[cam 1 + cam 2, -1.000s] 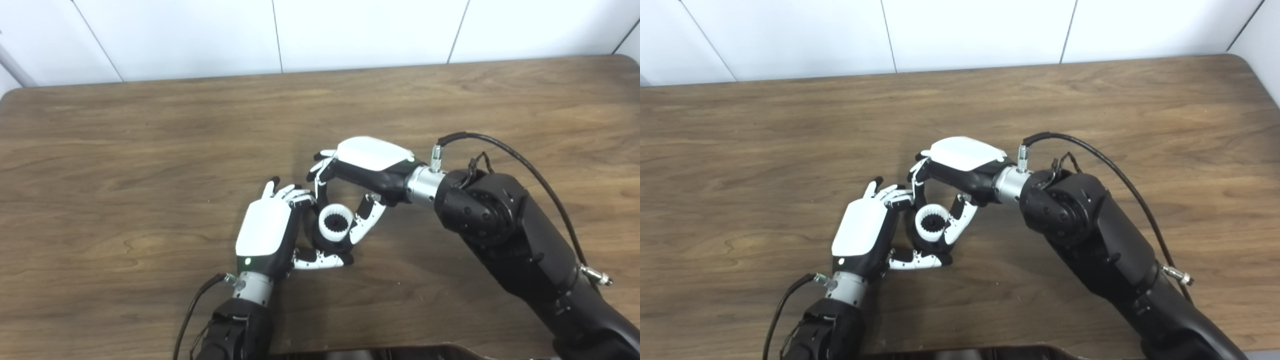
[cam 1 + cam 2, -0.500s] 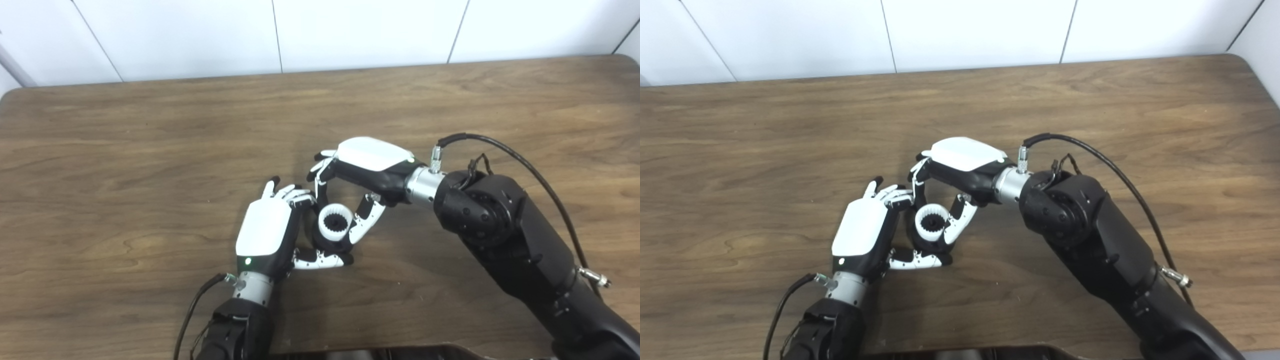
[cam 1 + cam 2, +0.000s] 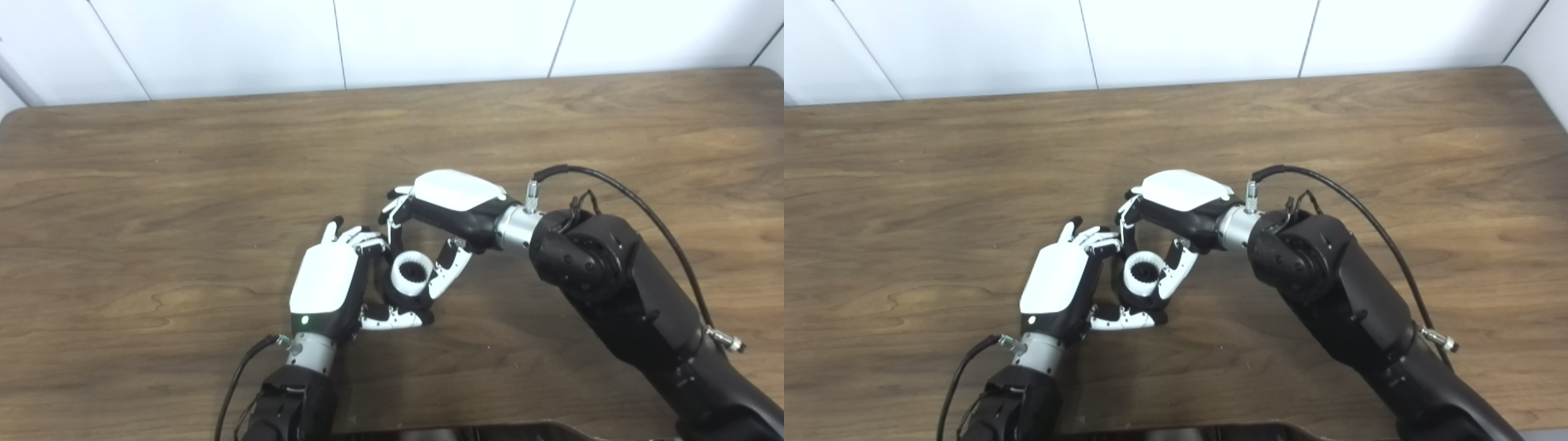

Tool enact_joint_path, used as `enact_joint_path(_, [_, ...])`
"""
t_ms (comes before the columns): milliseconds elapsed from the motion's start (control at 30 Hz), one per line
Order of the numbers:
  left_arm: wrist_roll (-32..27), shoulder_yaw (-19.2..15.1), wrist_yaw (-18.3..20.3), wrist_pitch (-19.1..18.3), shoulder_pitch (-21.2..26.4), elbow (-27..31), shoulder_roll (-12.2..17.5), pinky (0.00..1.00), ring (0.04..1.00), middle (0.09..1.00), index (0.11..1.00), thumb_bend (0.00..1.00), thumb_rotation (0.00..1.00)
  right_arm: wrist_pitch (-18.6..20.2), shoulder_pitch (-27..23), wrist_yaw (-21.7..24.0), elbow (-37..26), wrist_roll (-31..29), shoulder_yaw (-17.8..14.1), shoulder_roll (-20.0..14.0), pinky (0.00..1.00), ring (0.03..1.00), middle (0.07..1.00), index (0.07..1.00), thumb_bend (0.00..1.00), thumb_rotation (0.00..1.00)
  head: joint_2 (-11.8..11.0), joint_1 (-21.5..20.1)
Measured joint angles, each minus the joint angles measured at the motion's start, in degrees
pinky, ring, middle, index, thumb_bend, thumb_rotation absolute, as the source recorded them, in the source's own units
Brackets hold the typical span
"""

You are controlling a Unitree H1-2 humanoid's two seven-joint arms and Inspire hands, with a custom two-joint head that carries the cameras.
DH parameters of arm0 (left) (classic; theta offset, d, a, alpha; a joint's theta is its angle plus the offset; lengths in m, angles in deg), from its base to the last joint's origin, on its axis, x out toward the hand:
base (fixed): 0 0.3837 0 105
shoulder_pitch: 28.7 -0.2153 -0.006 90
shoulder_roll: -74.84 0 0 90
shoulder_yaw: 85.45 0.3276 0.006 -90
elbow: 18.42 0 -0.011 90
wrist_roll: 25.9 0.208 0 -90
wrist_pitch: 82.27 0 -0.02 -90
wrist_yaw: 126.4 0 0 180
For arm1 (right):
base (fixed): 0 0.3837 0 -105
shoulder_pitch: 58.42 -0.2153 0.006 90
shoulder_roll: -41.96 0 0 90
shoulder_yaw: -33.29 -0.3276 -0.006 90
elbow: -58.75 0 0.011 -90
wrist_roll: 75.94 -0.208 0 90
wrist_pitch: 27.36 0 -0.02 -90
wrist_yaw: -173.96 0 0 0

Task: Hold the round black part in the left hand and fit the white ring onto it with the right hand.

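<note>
We see little of the round black part (image 3: 401, 298): only a dark sliver under the white toothed plastic ring (image 3: 410, 272), the rest covered by the ring and the fingers. We can't tell how far the ring is seated on it. The white-backed left hand (image 3: 326, 286) shows us its back, so palm and most finger contact are hidden. The white-backed right hand (image 3: 450, 205) curls its fingers behind the ring; we can't tell whether they touch it. Both arms run off the bottom edge. A dark object (image 3: 1176, 432) at the bottom edge is cut off, unidentifiable.
</note>
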Motion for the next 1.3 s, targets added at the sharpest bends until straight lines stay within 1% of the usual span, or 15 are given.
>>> enact_joint_path(433, [0.2, 0.0, 0.9, -0.3, 0.0, 0.4, 0.0, 1.0, 0.851, 0.745, 0.483, 0.52, 0.05, -0.1, 0.1, 0.0, 0.1, 0.1, 0.0, 0.4, 0.89, 0.95, 0.828, 0.484, 0.52, 0.14, 0.4, 0.1])
enact_joint_path(767, [0.2, 0.0, 1.0, -0.4, 0.0, 0.4, -0.2, 1.0, 0.855, 0.746, 0.483, 0.52, 0.05, -0.1, 0.1, 0.0, 0.1, 0.4, 0.0, 0.4, 0.87, 0.942, 0.822, 0.484, 0.52, 0.14, 0.4, 0.2])
enact_joint_path(1033, [0.2, 0.0, 1.1, -0.6, 0.0, 0.5, -0.2, 1.0, 0.853, 0.745, 0.483, 0.52, 0.05, -0.8, 0.2, -0.7, 0.4, 0.3, -0.1, 0.4, 0.86, 0.935, 0.824, 0.49, 0.52, 0.15, 0.4, 0.1])
enact_joint_path(1167, [0.3, 0.0, 1.2, -0.6, 0.0, 0.5, -0.3, 1.0, 0.854, 0.744, 0.483, 0.52, 0.05, -1.5, 0.2, -0.9, 0.4, 0.2, -0.2, 0.3, 0.88, 0.945, 0.843, 0.493, 0.52, 0.15, 0.4, 0.1])
enact_joint_path(1200, [0.3, 0.0, 1.2, -0.6, 0.1, 0.5, -0.3, 1.0, 0.855, 0.744, 0.483, 0.52, 0.05, -1.7, 0.2, -0.9, 0.5, 0.1, -0.3, 0.2, 0.88, 0.946, 0.846, 0.554, 0.71, 0.22, 0.4, 0.0])
enact_joint_path(1233, [0.3, 0.0, 1.2, -0.6, 0.1, 0.5, -0.3, 1.0, 0.855, 0.744, 0.483, 0.52, 0.05, -1.9, 0.2, -0.9, 0.5, 0.0, -0.3, 0.2, 0.88, 0.947, 0.847, 0.592, 0.83, 0.26, 0.4, 0.0])
enact_joint_path(1267, [0.3, 0.0, 1.2, -0.6, 0.2, 0.5, -0.3, 1.0, 0.856, 0.745, 0.483, 0.52, 0.05, -2.1, 0.2, -0.9, 0.5, 0.0, -0.4, 0.1, 0.89, 0.951, 0.857, 0.619, 0.89, 0.29, 0.4, 0.0])
enact_joint_path(1300, [0.4, 0.0, 1.3, -0.6, 0.2, 0.5, -0.3, 1.0, 0.857, 0.746, 0.483, 0.52, 0.05, -2.3, 0.2, -0.9, 0.5, 0.0, -0.4, 0.0, 0.89, 0.953, 0.862, 0.631, 0.91, 0.31, 0.4, 0.0])
